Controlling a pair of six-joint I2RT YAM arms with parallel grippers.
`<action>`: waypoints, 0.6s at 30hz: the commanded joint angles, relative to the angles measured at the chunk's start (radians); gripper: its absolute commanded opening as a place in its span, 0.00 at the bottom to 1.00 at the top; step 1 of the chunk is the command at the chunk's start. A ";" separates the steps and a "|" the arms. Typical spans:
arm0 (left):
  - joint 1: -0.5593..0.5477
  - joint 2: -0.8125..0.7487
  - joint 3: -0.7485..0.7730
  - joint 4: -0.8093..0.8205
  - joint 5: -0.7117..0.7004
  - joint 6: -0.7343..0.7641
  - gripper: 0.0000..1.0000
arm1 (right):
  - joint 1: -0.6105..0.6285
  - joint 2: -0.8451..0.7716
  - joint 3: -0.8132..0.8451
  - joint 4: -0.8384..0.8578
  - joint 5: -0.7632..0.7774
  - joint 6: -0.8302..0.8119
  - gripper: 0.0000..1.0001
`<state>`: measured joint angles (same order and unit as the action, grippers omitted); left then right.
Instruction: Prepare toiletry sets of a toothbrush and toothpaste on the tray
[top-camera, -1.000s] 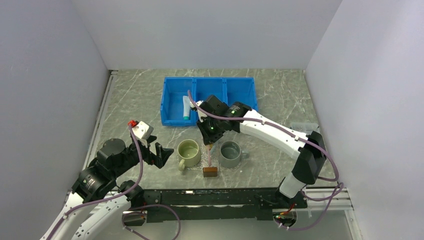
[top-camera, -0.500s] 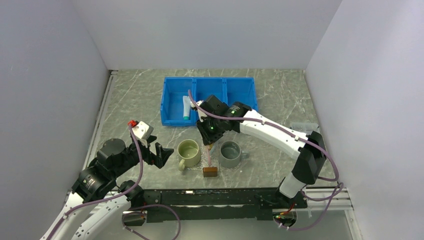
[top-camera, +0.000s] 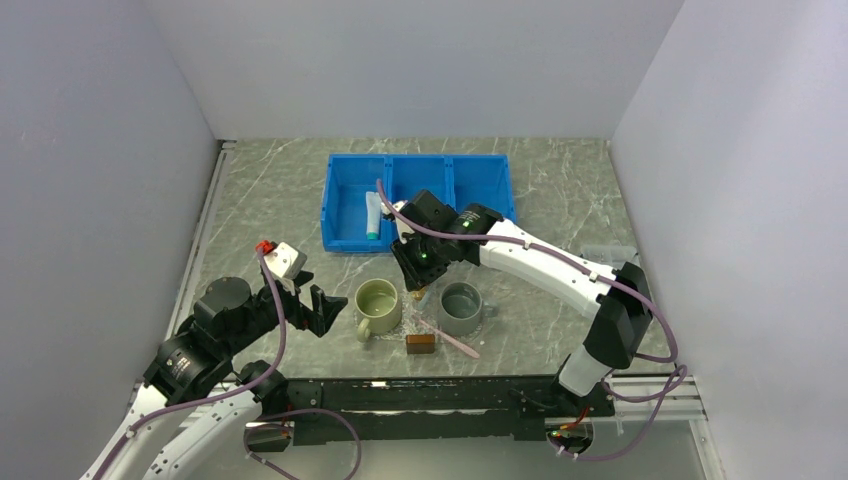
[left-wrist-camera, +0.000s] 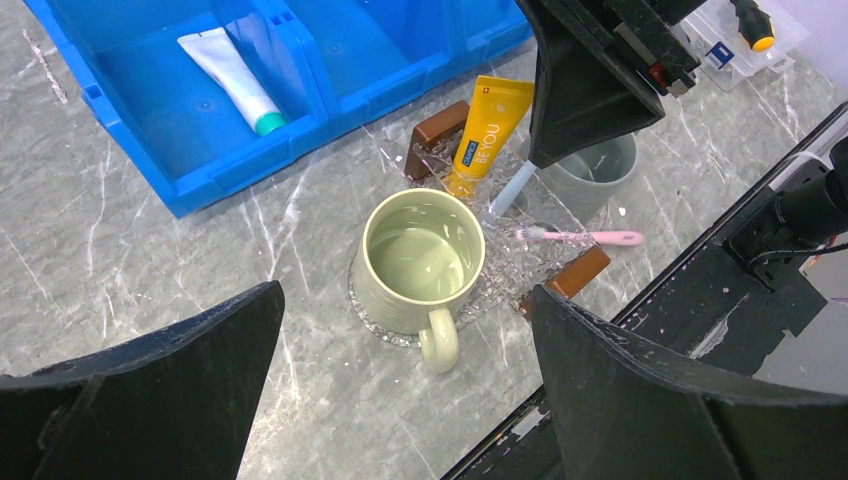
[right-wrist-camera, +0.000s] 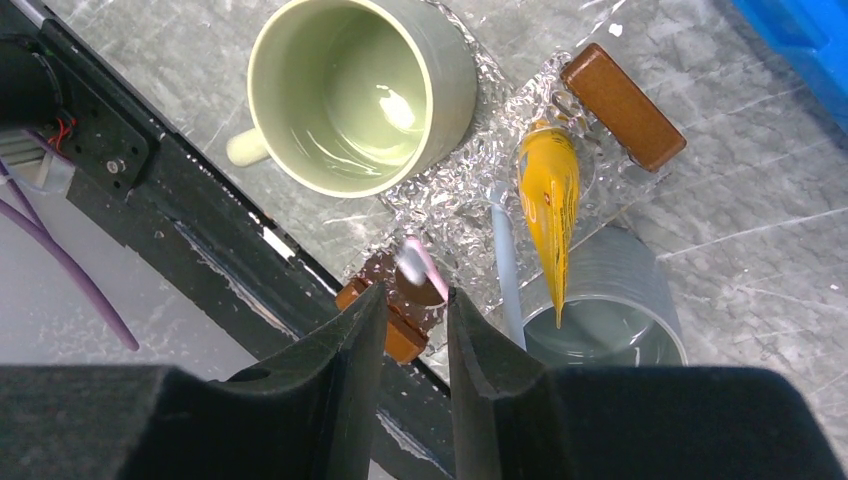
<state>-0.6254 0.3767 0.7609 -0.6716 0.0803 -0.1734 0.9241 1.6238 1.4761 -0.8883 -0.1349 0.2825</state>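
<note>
The clear glittery tray (left-wrist-camera: 505, 272) lies near the front edge with a green mug (left-wrist-camera: 422, 255) and a grey mug (left-wrist-camera: 598, 165) on it. The pink toothbrush (left-wrist-camera: 580, 237) lies flat on the tray in front of the grey mug. The pale blue toothbrush (left-wrist-camera: 512, 190) and the yellow-orange toothpaste (left-wrist-camera: 487, 135) lie between the mugs. The white toothpaste (top-camera: 372, 215) is in the left compartment of the blue bin (top-camera: 420, 175). My right gripper (top-camera: 418, 283) hangs above the tray, jaws a little apart and empty. My left gripper (top-camera: 320, 310) is wide open, left of the green mug.
Two small brown blocks sit at the tray's edges, one at the front (top-camera: 421, 343) and one at the back (left-wrist-camera: 440, 125). A small clear box (top-camera: 605, 250) stands at the right. The black rail at the table's front edge (top-camera: 430, 390) is close to the tray.
The pink toothbrush was nearly upright under my right gripper. Now it lies flat across the front of the tray, free of the jaws. Neither arm has moved noticeably.
</note>
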 joint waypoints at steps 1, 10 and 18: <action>-0.003 0.002 0.003 0.022 -0.006 0.000 0.99 | -0.004 -0.022 0.042 0.023 0.025 0.016 0.31; -0.003 0.004 0.003 0.023 -0.008 0.000 0.99 | -0.005 -0.086 0.031 0.028 0.032 0.008 0.35; -0.003 0.004 0.003 0.021 -0.014 -0.001 1.00 | -0.004 -0.268 -0.109 0.040 0.053 0.012 0.41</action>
<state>-0.6254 0.3767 0.7609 -0.6720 0.0799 -0.1734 0.9241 1.4662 1.4265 -0.8700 -0.1104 0.2855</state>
